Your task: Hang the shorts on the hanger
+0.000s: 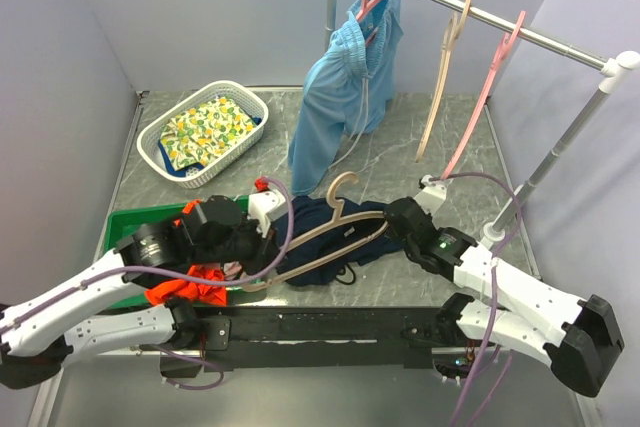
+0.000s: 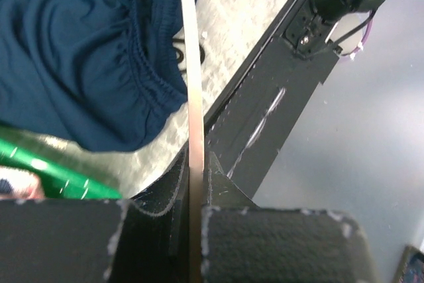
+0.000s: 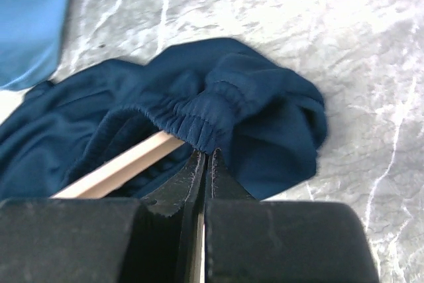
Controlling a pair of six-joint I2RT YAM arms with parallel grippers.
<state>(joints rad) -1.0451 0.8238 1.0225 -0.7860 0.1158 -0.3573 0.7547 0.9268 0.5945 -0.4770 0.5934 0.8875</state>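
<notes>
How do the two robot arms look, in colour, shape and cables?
The left arm and the right arm have white rounded links with black joints. A purple cable runs along each. The right arm shows a small green light. The fingers are flat and black.

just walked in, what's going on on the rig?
The left gripper is shut on the tan hanger. The right gripper pinches the waistband of the navy shorts. The hanger's bar passes under that waistband. The shorts lie bunched on the table, only partly threaded.
</notes>
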